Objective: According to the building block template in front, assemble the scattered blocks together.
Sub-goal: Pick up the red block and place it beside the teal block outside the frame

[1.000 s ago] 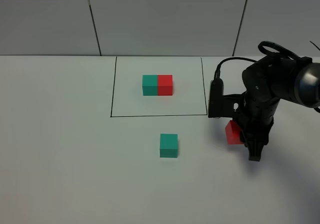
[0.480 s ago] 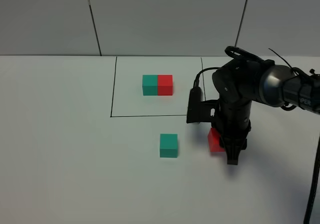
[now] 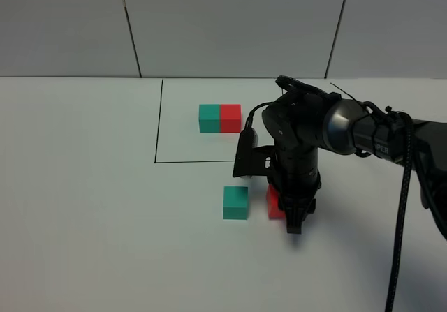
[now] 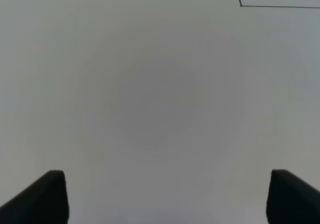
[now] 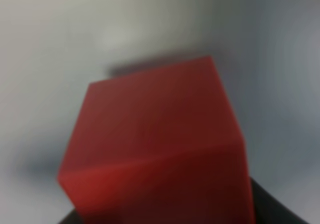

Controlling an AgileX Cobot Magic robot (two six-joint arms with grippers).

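Note:
The template [image 3: 220, 118], a teal-green and red cube pair, lies inside a black drawn rectangle at the back. The loose teal-green cube [image 3: 236, 202] sits on the table in front of the rectangle. My right gripper [image 3: 288, 213] is shut on the loose red cube [image 3: 274, 202], just right of the green cube with a small gap between them. The red cube fills the right wrist view [image 5: 155, 144]. My left gripper's fingertips [image 4: 45, 196] stand wide apart with nothing between them over bare table. The left arm is outside the high view.
The white table [image 3: 84, 221] stretches to the left and front. A corner of the drawn rectangle [image 4: 241, 5] shows in the left wrist view. A black cable [image 3: 404, 207] hangs along the right arm. A grey panelled wall stands behind.
My right gripper has carried the red cube leftward, from well right of the green cube to just beside it. The green cube and template have not moved.

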